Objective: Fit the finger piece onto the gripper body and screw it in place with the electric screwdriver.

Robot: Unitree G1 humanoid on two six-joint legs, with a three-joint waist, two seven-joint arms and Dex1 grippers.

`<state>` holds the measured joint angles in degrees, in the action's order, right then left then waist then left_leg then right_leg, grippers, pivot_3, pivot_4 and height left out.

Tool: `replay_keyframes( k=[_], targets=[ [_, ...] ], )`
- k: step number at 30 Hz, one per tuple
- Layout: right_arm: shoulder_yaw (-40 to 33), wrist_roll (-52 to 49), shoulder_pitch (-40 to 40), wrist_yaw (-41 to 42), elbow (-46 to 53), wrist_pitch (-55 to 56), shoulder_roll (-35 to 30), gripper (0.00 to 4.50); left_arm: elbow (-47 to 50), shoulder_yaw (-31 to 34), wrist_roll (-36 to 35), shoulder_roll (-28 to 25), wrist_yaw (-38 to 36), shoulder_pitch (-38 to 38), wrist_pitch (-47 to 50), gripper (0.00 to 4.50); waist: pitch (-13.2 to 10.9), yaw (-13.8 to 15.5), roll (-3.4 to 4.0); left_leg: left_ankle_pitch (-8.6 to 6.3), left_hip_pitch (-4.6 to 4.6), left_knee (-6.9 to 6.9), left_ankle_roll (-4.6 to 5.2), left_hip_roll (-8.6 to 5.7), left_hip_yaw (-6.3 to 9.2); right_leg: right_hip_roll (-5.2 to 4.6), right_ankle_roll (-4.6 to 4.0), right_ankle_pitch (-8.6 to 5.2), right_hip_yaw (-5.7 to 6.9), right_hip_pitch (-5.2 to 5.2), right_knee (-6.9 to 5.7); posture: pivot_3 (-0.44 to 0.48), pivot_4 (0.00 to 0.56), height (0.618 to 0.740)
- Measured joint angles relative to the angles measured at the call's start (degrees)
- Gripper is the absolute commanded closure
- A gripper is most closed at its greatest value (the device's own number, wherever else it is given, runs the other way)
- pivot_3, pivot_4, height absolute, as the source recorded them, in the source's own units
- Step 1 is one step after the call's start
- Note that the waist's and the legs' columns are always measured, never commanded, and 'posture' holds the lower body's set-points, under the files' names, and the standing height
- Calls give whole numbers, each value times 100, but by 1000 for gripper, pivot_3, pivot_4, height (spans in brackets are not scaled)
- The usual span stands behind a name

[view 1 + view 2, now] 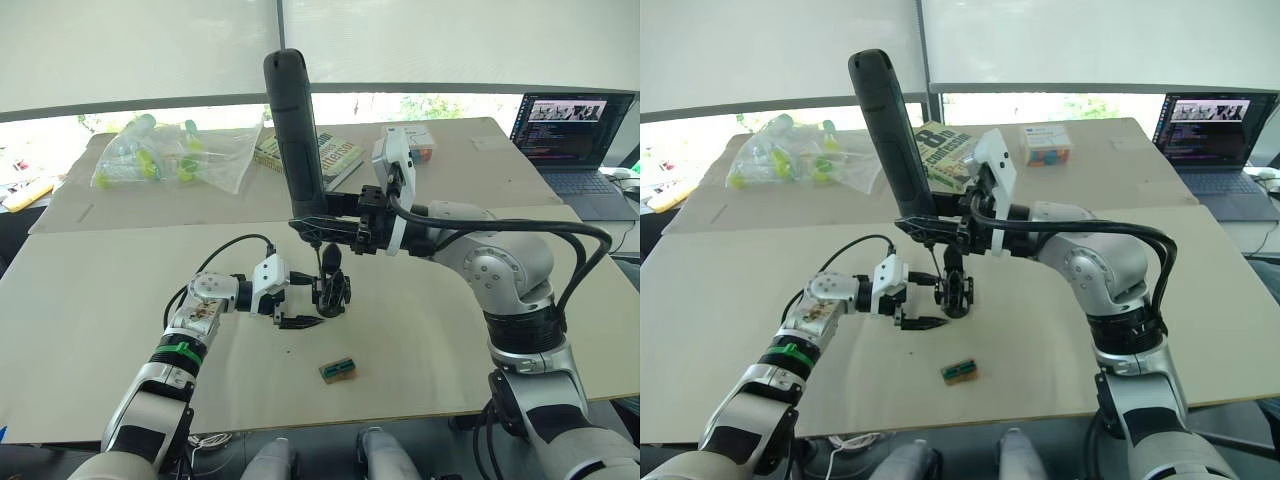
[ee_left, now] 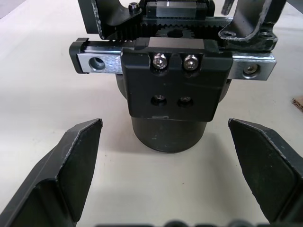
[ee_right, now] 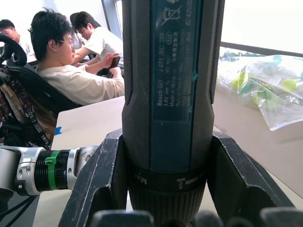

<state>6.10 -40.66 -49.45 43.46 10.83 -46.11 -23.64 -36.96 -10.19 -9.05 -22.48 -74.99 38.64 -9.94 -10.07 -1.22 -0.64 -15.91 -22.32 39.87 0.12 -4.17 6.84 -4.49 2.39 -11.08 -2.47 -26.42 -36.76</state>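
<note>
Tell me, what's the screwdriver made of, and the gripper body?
The screwdriver looks like matte black plastic with a smooth blue-green label panel. The gripper body seems to be dull black metal or hard plastic; its rail is bare silvery metal, with shiny steel screws.

gripper body (image 1: pixel 331 291) blocks ahead of left hand (image 1: pixel 297 303) | small block (image 1: pixel 339 369) near

Bright room, big beige table (image 1: pixel 120 350) w/ white blinds (image 1: pixel 140 50) behind.
Laptop (image 1: pixel 570 135) at table's far right corner; people seated (image 3: pixel 71 71) beyond table.
</note>
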Motion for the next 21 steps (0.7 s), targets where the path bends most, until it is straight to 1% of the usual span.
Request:
replay_keyframes(
  k=[21],
  targets=[
    [1,120,72,38,35,-2,-2,2589,21,0,-3,58,-6,9,14,0,0,0,0,0,0,0,0,0,0,0,0,0,0,0,0,0,150,740]
  ],
)
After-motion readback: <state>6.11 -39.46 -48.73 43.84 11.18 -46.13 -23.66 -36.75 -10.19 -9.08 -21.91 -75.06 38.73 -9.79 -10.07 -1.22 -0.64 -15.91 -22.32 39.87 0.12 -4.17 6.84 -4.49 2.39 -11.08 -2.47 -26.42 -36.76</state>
